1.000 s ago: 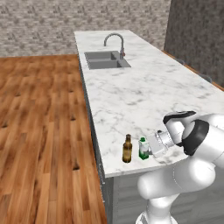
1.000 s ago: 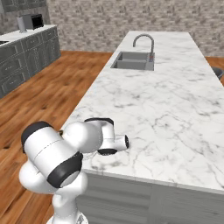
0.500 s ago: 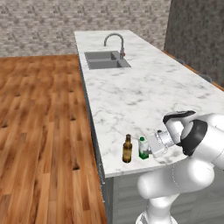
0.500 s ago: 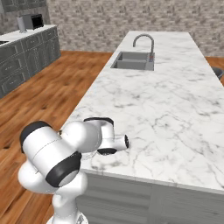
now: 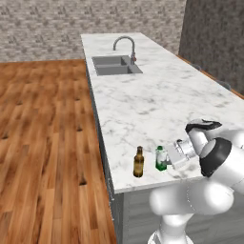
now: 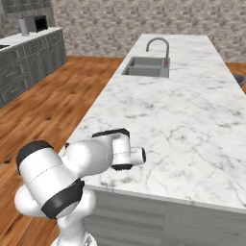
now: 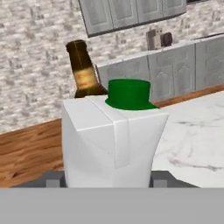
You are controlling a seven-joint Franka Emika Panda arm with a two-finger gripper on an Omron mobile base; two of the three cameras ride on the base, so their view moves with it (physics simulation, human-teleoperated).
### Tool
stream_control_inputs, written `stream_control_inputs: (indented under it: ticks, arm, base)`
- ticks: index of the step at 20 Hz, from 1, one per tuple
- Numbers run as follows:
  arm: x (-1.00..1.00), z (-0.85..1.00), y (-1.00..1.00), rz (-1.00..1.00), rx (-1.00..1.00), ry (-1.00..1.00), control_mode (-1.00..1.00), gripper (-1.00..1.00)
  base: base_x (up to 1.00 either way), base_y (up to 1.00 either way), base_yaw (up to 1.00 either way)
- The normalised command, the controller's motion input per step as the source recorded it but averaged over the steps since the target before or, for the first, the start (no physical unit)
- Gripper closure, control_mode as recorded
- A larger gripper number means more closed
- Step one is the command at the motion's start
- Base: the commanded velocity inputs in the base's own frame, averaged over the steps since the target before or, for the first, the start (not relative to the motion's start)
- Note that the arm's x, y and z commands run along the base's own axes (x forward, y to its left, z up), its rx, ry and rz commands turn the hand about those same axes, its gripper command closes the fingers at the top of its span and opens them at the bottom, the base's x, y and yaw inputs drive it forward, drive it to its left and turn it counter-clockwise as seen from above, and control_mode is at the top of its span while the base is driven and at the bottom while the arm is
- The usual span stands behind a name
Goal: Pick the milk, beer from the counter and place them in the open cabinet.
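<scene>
The milk carton [image 5: 161, 159] is held upright just above the marble counter [image 5: 157, 95] near its front edge, just beside the beer bottle [image 5: 138, 162], which stands a little to its left in the left base view. The gripper [image 5: 167, 157] reaches in level from the carton's right side, low over the slab, presumably because a sideways approach lets the fingers take the carton's flat walls below the gabled top and green cap [image 7: 128, 93].

In the hand view the carton [image 7: 111, 144] sits close between the two finger tips [image 7: 52, 179], one on each side of its body; the jaws look drawn in against its walls, pinching it, though the tips barely show at the bottom edge. The beer bottle [image 7: 84, 70] rises behind the carton, apart from it, so a straight lift should clear it.

The carton is held just off the counter, slightly raised. The sink [image 5: 116, 65] and faucet [image 5: 125, 43] lie well apart at the far end.
</scene>
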Motion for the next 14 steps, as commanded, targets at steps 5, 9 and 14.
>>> stream_control_inputs:
  ticks: [5, 9, 14]
  arm:
    - [-0.26, 0.99, -0.26, -0.17, 0.00, 0.01, -1.00, 1.00]
    - [-0.06, 0.96, -0.07, -0.19, -0.01, 0.07, -1.00, 1.00]
    - [-0.04, 0.97, 0.00, -0.21, -0.04, 0.09, -1.00, 1.00]
  base:
    - [0.00, 0.00, 0.00]
    - [0.00, 0.00, 0.00]
    - [0.00, 0.00, 0.00]
